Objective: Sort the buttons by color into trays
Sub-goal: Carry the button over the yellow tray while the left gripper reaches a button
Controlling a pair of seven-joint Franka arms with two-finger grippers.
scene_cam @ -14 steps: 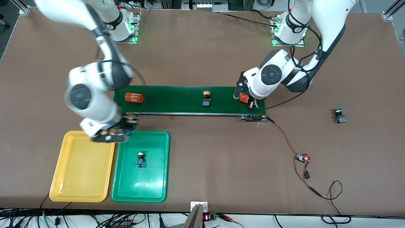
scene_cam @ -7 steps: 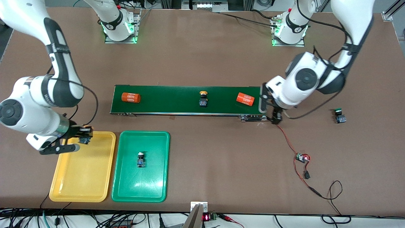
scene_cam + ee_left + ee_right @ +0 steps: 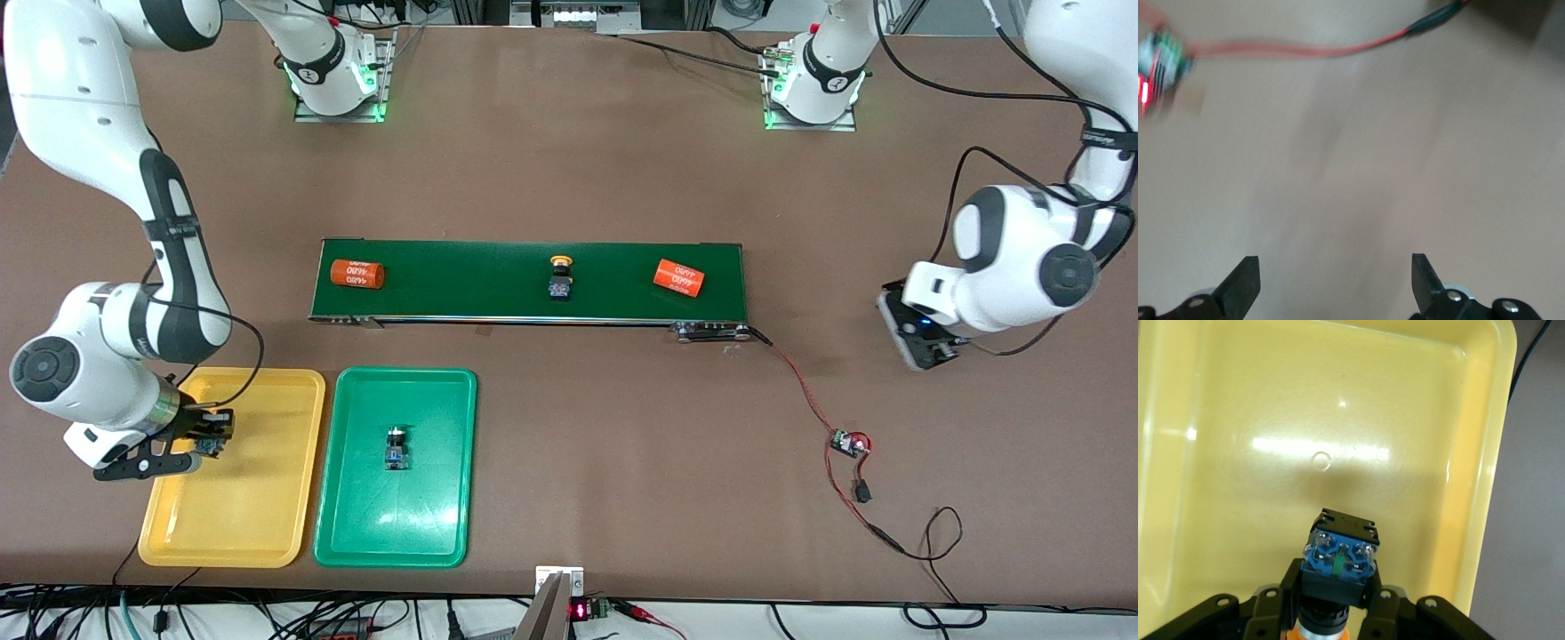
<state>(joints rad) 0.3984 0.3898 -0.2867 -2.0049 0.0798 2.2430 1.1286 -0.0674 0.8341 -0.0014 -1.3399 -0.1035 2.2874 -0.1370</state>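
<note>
My right gripper is shut on a button with an orange cap and a black-blue body. It hangs low over the yellow tray, whose floor fills the right wrist view. A second yellow-capped button stands on the dark-green belt. One more button lies in the green tray. My left gripper is over bare table at the left arm's end. Its jaws are open with nothing between them.
Two orange cylinders lie on the belt near its two ends. A small circuit board with a red wire sits on the table nearer the front camera than the belt; the left wrist view shows this board.
My right gripper carried its button from the belt's edge to over the yellow tray. My left gripper let go of an orange cylinder, opened, swung to its table end and now hides a green-capped button from the front camera.
</note>
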